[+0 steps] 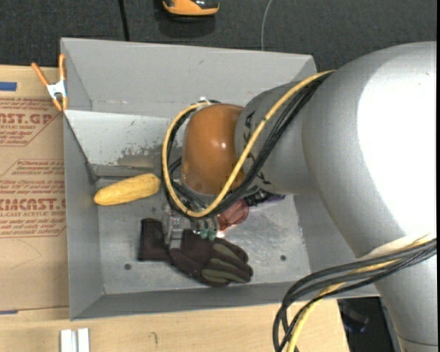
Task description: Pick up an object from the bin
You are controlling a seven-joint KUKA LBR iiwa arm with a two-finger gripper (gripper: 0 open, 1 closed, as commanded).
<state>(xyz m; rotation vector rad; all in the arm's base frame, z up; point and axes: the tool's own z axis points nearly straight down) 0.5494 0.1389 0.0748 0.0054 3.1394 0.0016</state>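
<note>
The gripper (182, 229) is low over the cuff end of a dark glove (209, 261), which lies flat on the floor of the bin (84, 270). The orange cover (209, 149) of the wrist and its cables hide most of the gripper, so it is not possible to tell if it is open, closed, or grasping the glove. A yellow corn cob (127, 189) lies up and left of the glove, apart from it. A small red thing (236, 214) sits just above the glove, partly under the arm.
</note>
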